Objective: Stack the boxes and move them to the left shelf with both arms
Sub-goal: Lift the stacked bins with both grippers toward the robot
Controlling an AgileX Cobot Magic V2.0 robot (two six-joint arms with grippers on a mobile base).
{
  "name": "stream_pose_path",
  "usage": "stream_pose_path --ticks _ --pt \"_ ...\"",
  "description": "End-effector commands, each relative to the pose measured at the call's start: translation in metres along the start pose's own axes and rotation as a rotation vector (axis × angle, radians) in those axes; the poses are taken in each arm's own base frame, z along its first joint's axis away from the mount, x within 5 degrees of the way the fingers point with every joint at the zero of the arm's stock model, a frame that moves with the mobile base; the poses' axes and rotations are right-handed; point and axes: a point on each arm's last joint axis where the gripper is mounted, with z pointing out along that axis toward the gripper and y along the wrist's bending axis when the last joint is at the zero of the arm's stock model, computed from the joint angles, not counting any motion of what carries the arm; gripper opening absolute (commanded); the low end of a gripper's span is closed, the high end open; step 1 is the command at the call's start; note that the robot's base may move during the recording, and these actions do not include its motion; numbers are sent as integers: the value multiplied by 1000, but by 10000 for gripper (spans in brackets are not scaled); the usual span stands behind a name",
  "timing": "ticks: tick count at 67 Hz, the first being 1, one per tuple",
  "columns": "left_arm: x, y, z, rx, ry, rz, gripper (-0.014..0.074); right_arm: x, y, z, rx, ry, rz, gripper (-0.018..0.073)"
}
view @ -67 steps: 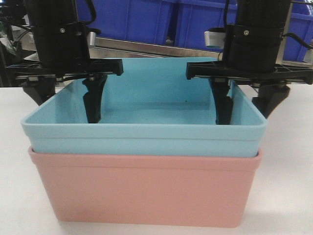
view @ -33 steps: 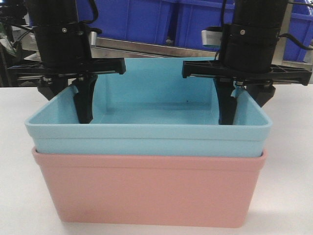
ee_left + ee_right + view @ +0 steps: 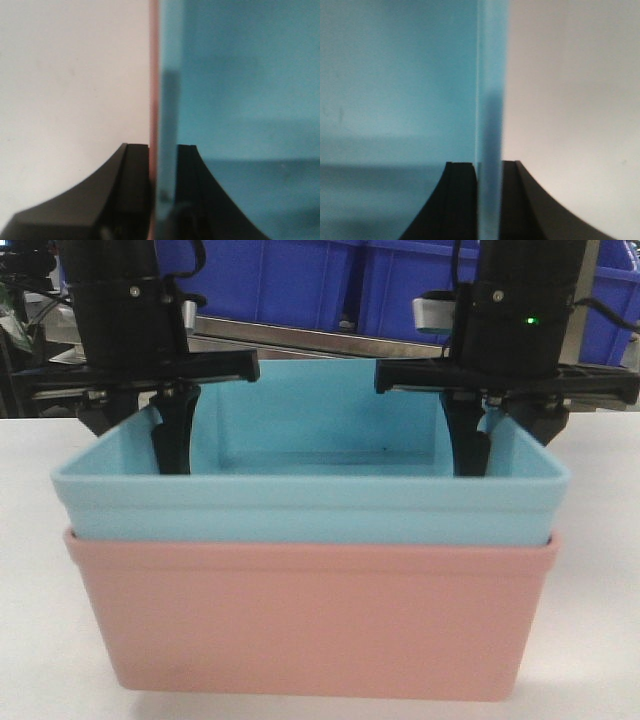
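Both grippers have closed inward since a second ago. Nested in the pink bin [image 3: 310,625] on the white table [image 3: 600,540], the turquoise bin [image 3: 310,510] has its left wall clamped by the left gripper [image 3: 161,146] and its right wall by the right gripper [image 3: 487,162].

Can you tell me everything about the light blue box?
The blue box is a big rectangular tub with an open top, made of smooth, light turquoise plastic with a thick rim. As far as can be seen, it is empty inside. It sits upright, nested in the pink box, so only its upper part sticks out. The left pincer is clamped on its left wall and the right pincer on its right wall, each pinching from inside and outside.
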Motion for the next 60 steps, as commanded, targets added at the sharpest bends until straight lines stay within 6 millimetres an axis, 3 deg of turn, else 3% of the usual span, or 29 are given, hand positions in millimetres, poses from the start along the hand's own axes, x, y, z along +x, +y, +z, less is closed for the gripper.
stream_pose_path --ticks 1,16,33,60 --pt "15 -2 -44 9 5 -37 -4 3 -1 -41 -26 -61 -1 56" --pt "43 -5 -77 41 -52 -32 -4 17 4 -61 -46 -82 -2 56" --pt "90 1 -77 18 -16 -53 -4 46 13 -81 -55 -106 -13 56" --pt "145 4 -89 16 -23 -66 -4 114 18 -99 -64 -123 -43 56"
